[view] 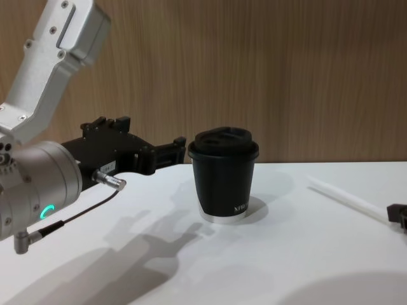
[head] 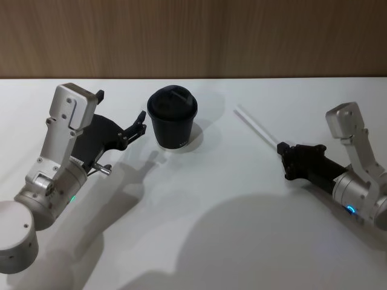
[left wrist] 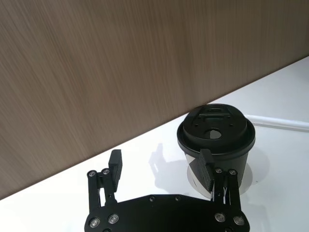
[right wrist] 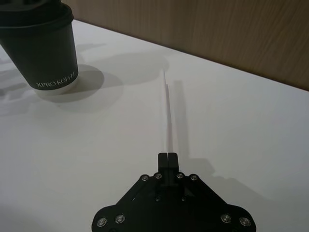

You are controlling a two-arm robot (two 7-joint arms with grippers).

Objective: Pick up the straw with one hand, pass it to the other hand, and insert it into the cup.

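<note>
head view: lidded cup (head: 172, 119) upright; right tool (head: 282, 148) grips straw (head: 257, 127).

Robot test bench, bare white table (head: 199, 211), wood-panel wall (head: 193, 36)

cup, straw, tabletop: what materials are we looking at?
Cup: likely paper, matte black wall with white lettering. Its domed lid looks like moulded plastic, with a slight sheen. Straw, its end in the shut right pincer: thin and white; plastic or paper, cannot tell. Tabletop: smooth white with soft shadows, probably laminate.
</note>
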